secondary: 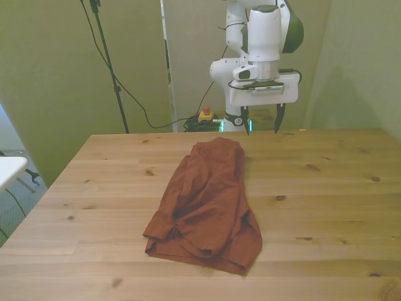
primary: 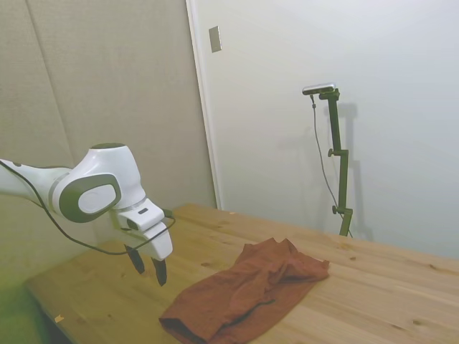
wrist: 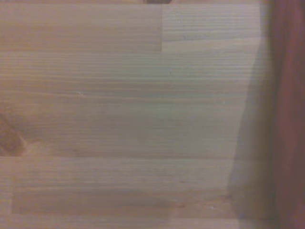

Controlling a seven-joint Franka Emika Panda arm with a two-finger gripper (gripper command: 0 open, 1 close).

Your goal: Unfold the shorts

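Observation:
The rust-brown shorts (secondary: 207, 204) lie folded and rumpled in the middle of the wooden table (secondary: 332, 188), running from the far edge toward the near side. In the side view the shorts (primary: 247, 294) stretch across the table's near half. My gripper (secondary: 262, 119) hangs open above the table, well in from its far edge, beside the far end of the shorts and a little to the front view's right of it. Its dark fingers (primary: 148, 265) point down with nothing between them. The wrist view shows bare wood and a blurred strip of the shorts (wrist: 289, 114) along one edge.
A white surface (secondary: 9, 168) juts in at the front view's left edge, off the table. Cables and a small yellow box with a red button (secondary: 204, 115) lie on the floor behind the table. Walls stand close behind.

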